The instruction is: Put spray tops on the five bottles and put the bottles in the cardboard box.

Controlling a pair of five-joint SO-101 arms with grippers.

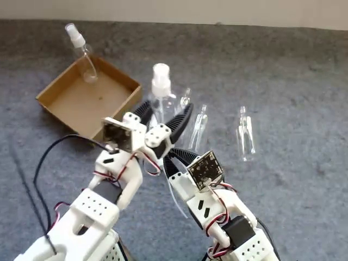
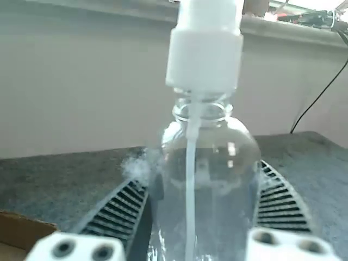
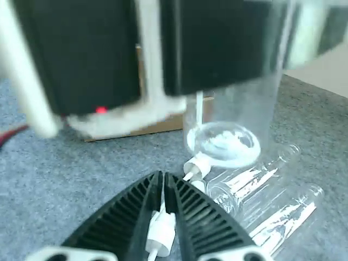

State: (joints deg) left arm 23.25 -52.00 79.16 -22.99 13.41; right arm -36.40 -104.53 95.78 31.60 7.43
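Observation:
My left gripper (image 1: 162,115) is shut on a clear bottle (image 1: 161,103) that stands upright with a white spray top (image 2: 204,46) on its neck, just right of the cardboard box (image 1: 65,100). The black fingers (image 2: 117,209) press on both sides of this bottle (image 2: 204,179). A second bottle with a spray top (image 1: 87,60) stands at the box's far corner. My right gripper (image 3: 163,179), low beneath the left wrist (image 1: 175,159), is shut on nothing. Three clear bottles without tops lie on the carpet (image 1: 185,100) (image 1: 198,128) (image 1: 246,136).
Grey carpet (image 1: 293,81) covers the table, with free room to the right and at the back. A black cable (image 1: 49,157) loops above the carpet left of the left arm. The two arms stand close together, the left wrist hanging over the right gripper.

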